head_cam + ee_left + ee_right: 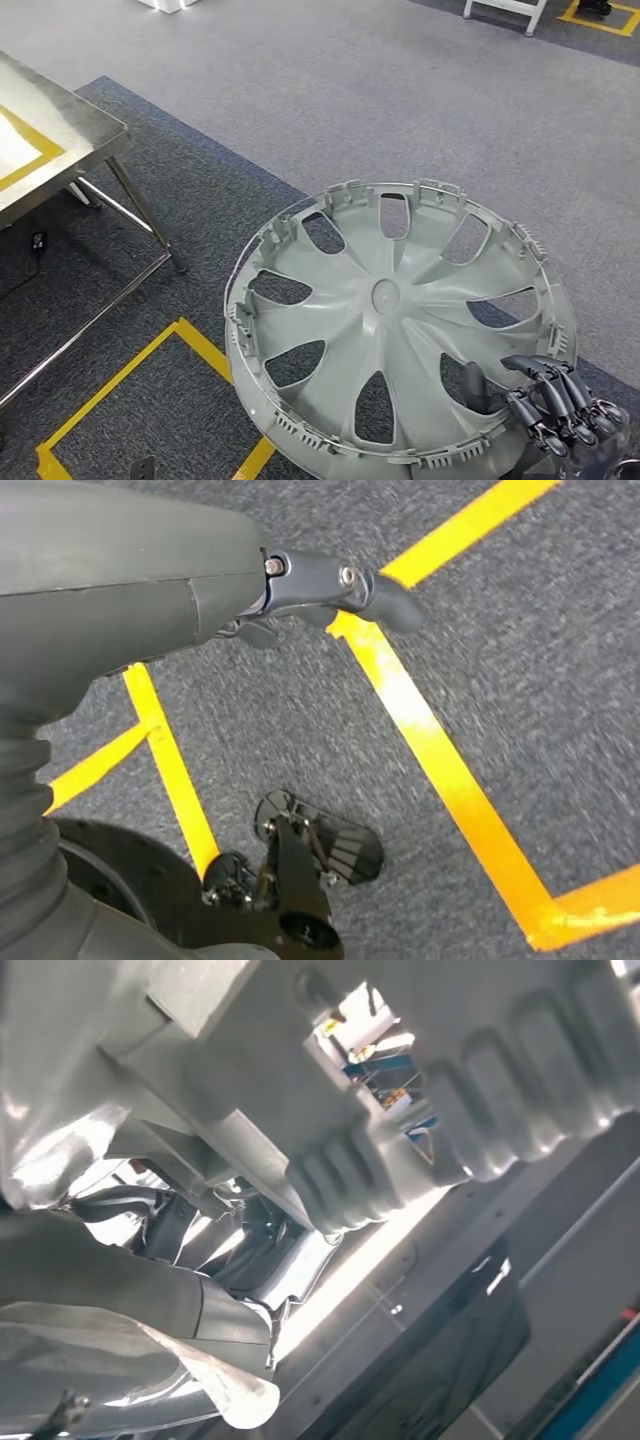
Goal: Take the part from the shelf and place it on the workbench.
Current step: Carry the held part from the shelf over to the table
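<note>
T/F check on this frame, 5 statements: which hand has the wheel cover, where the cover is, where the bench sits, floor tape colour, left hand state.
1. The right hand grips the grey wheel cover at its rim. True.
2. The wheel cover already lies on the workbench. False: it is held in the air above the carpet, apart from the bench.
3. The metal workbench stands at the left of the head view. True.
4. The floor tape under the cover is red. False: it is yellow.
5. The left hand holds a second part. False: it holds nothing and hangs over the carpet and tape.
</note>
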